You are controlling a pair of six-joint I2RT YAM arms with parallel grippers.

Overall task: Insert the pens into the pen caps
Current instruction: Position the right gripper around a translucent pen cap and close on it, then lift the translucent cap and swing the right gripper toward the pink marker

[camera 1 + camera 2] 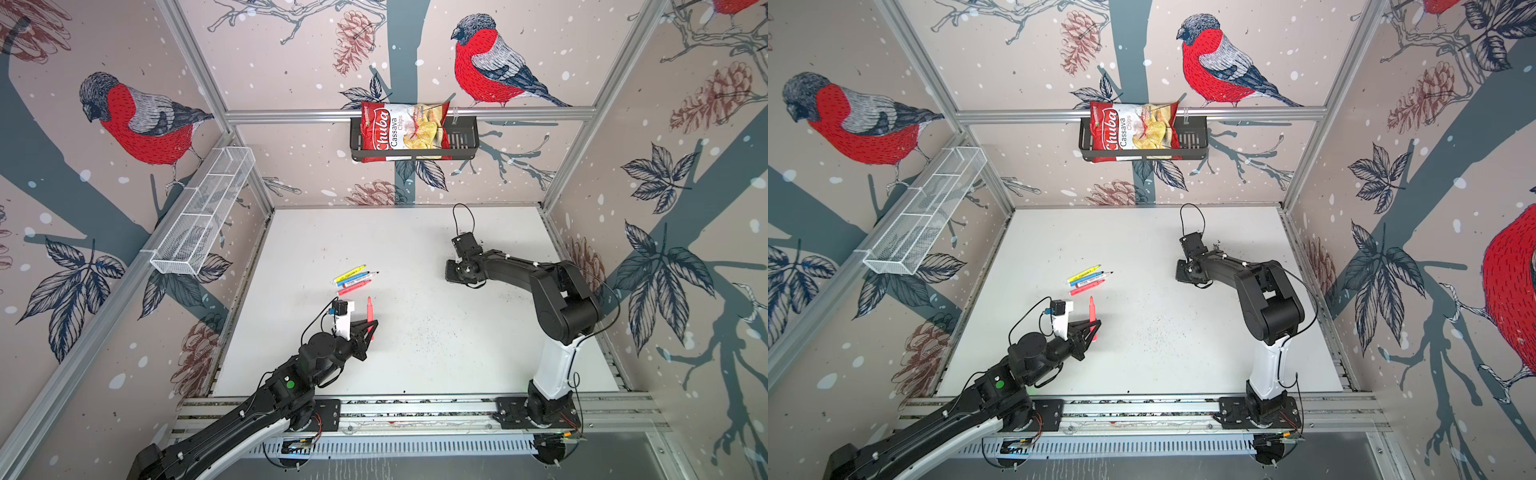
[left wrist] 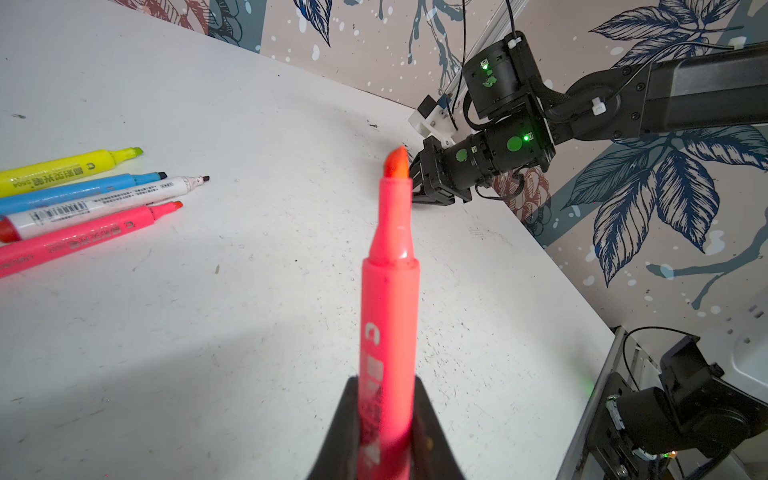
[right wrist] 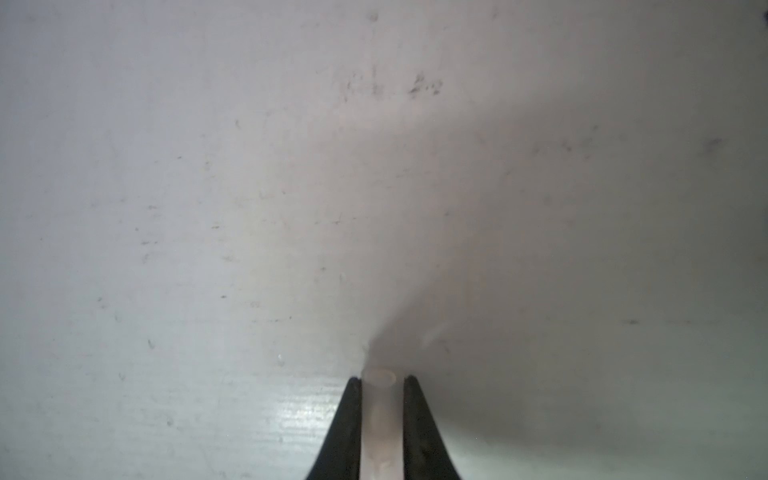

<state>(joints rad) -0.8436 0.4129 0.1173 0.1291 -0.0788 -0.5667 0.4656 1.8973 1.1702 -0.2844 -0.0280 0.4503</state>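
Note:
My left gripper (image 1: 371, 329) (image 2: 384, 388) is shut on the lower barrel of a neon pink-red pen (image 2: 390, 291) (image 1: 369, 309), whose bare tip points away from the wrist above the white table (image 1: 415, 249). A yellow pen (image 2: 70, 166), a blue pen (image 2: 79, 192), a white pen (image 2: 104, 203) and a pink pen (image 2: 83, 237) lie side by side (image 1: 355, 279) just beyond it, all uncapped. Far right, my right gripper (image 3: 381, 379) (image 2: 415, 183) points down at the table, shut on a translucent whitish pen cap (image 3: 379, 399). In both top views the wrist hides that cap.
A bag of chips (image 1: 405, 129) sits in a black basket (image 1: 461, 139) on the back wall. A white mesh basket (image 1: 203, 212) hangs on the left wall. An aluminium rail (image 1: 415, 409) runs along the table's front edge.

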